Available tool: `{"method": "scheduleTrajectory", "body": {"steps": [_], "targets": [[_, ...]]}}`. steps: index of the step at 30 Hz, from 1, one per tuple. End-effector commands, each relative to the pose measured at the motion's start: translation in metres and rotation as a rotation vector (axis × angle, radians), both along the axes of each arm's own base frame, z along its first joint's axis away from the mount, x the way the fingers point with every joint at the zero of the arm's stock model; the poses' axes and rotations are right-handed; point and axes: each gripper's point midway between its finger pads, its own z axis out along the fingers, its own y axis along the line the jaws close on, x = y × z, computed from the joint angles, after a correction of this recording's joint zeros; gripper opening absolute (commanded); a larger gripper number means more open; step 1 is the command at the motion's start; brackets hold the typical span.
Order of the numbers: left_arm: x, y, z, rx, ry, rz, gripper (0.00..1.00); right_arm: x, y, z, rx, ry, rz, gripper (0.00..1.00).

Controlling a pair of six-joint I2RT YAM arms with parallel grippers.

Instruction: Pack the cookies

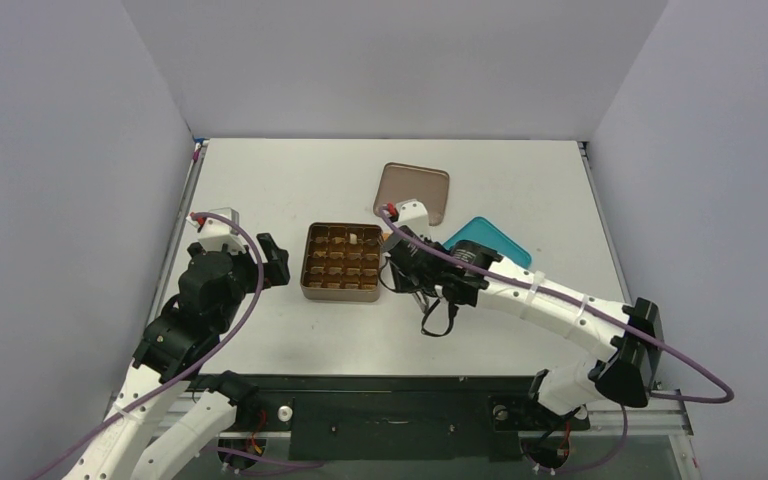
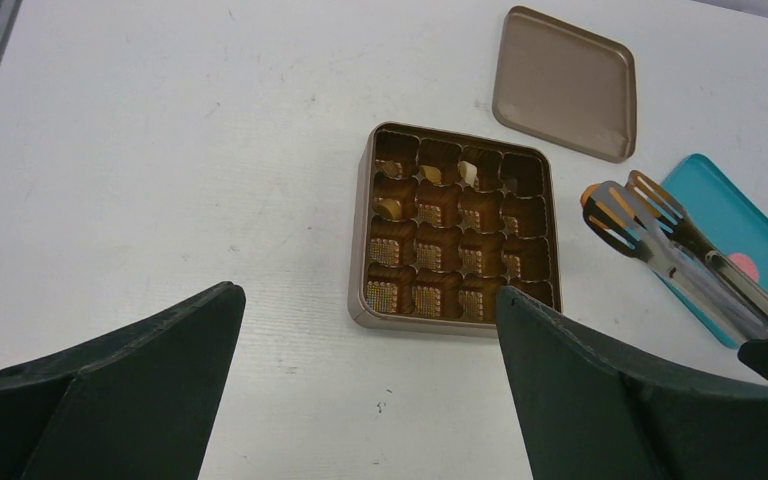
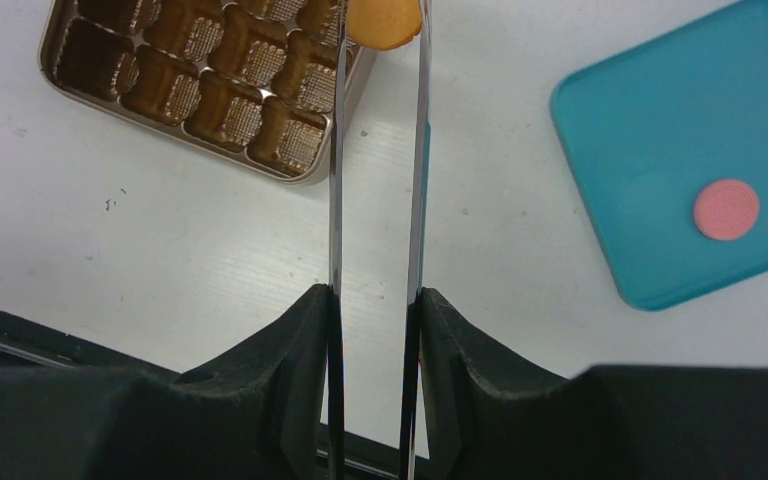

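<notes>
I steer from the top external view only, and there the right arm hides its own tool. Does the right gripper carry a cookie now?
Observer: Yes. The right gripper is shut on metal tongs, whose tips pinch an orange cookie.
Operator: Is it over a cell?
Observer: Seemingly not; the left wrist view shows it just beside the right side of the tin.
Operator: What lies on the plate?
Observer: The right wrist view shows one pink cookie lying on the teal plate.
</notes>
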Motion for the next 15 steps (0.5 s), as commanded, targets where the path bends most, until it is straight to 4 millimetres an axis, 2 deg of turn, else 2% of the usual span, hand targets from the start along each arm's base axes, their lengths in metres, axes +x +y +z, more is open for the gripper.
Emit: {"method": "scheduleTrajectory", "body": {"steps": [1, 8, 15], "targets": [[0.005, -0.002, 0.014, -0.024, -0.051, 0.004, 0.97, 0.002, 0.032, 0.016, 0.045, -0.015, 0.085, 0.25], [0.005, -0.002, 0.013, -0.024, -0.049, 0.002, 0.97, 0.003, 0.072, 0.01, 0.037, 0.009, 0.167, 0.26], [0.005, -0.001, 0.013, -0.022, -0.05, 0.004, 0.97, 0.008, 0.096, 0.004, 0.049, 0.028, 0.194, 0.26]]}}
